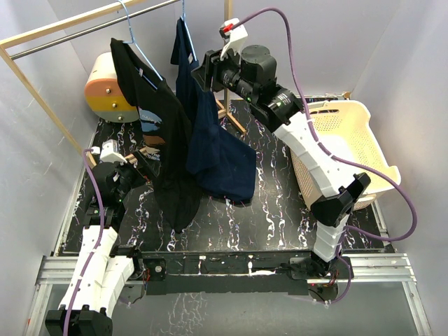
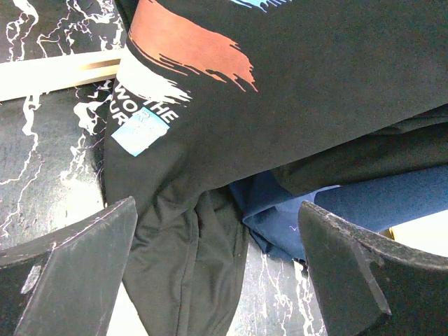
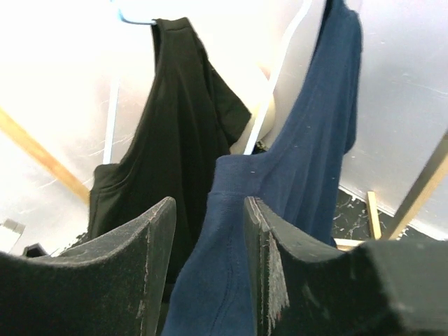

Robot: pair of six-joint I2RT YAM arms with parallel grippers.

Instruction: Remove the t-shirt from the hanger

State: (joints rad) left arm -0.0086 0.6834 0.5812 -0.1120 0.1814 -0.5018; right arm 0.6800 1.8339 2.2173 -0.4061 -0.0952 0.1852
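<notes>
Two t-shirts hang from the rail. A navy t-shirt (image 1: 217, 154) (image 3: 308, 161) hangs on a hanger (image 3: 280, 70) whose hook (image 1: 183, 10) is over the rail. To its left, a black printed t-shirt (image 1: 164, 133) (image 2: 294, 91) (image 3: 175, 140) hangs on a light blue hanger (image 1: 143, 56). My right gripper (image 1: 203, 75) (image 3: 208, 203) is raised at the navy shirt's upper side; its jaws are partly closed, a fold of navy cloth between them touching the right finger. My left gripper (image 1: 143, 162) (image 2: 217, 210) stands wide open, low by the black shirt's hem, holding nothing.
A cream laundry basket (image 1: 364, 140) stands at the right. The metal rail (image 1: 84, 31) and its wooden frame cross the back left, with a wooden base bar (image 2: 56, 73) on the table. An orange-and-cream round object (image 1: 105, 87) sits behind the black shirt.
</notes>
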